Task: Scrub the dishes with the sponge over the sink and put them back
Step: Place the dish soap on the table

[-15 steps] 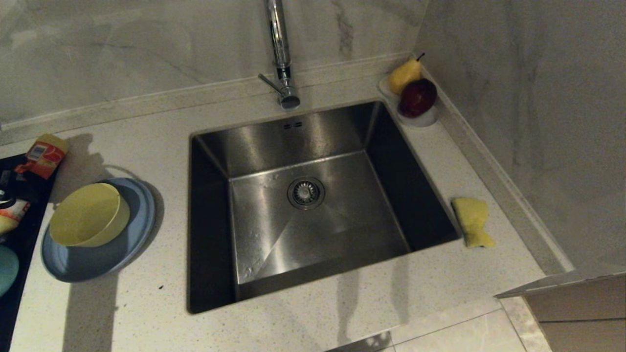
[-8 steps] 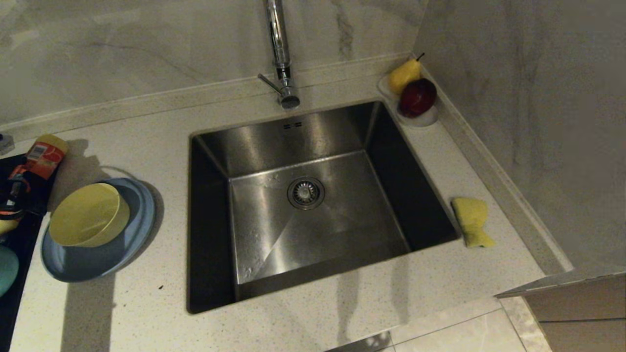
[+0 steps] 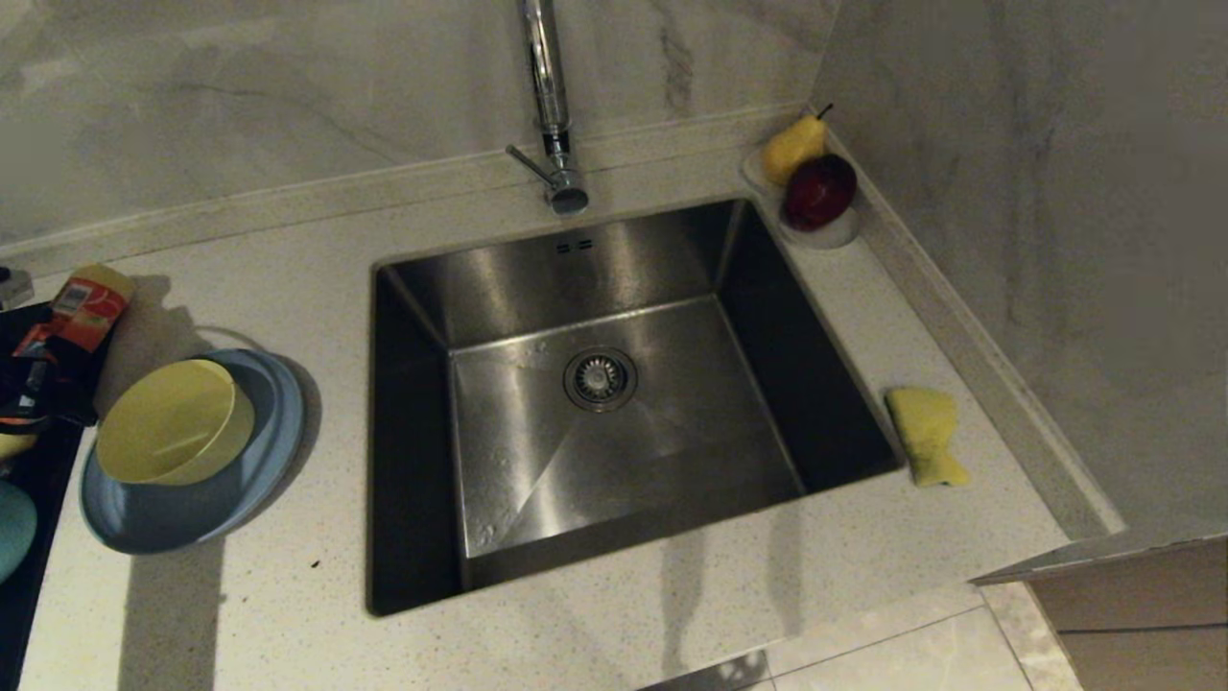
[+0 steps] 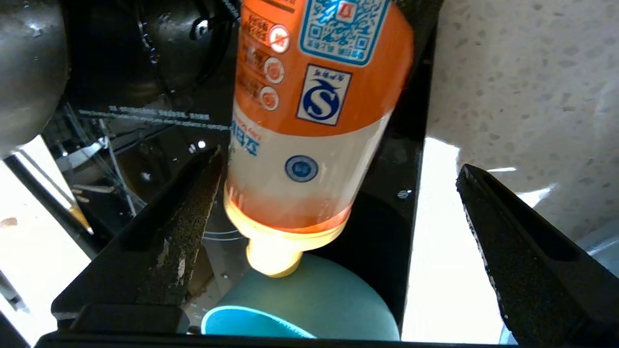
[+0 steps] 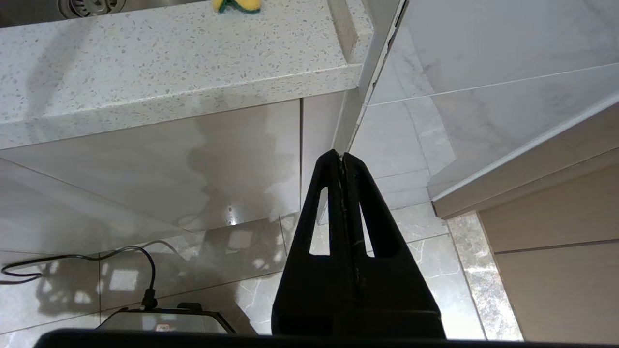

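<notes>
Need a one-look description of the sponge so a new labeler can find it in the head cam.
Start at the steel sink in the pale speckled counter. On the counter strip to the sink's right, near its front corner, lies the sponge. It is flat, soft and yellow, lying alone, unlike the other yellow item on that side, the pear, which sits in a dish at the back corner.

Around the sink (image 3: 595, 403): basin bare, open from above except under the tap (image 3: 549, 106) at its back rim. Left: stacked yellow bowl (image 3: 173, 422) on plate (image 3: 230, 499), orange bottle (image 4: 314, 121) lying beyond, crowding access. Right: the sponge (image 3: 926, 434) and a dish of fruit.
</notes>
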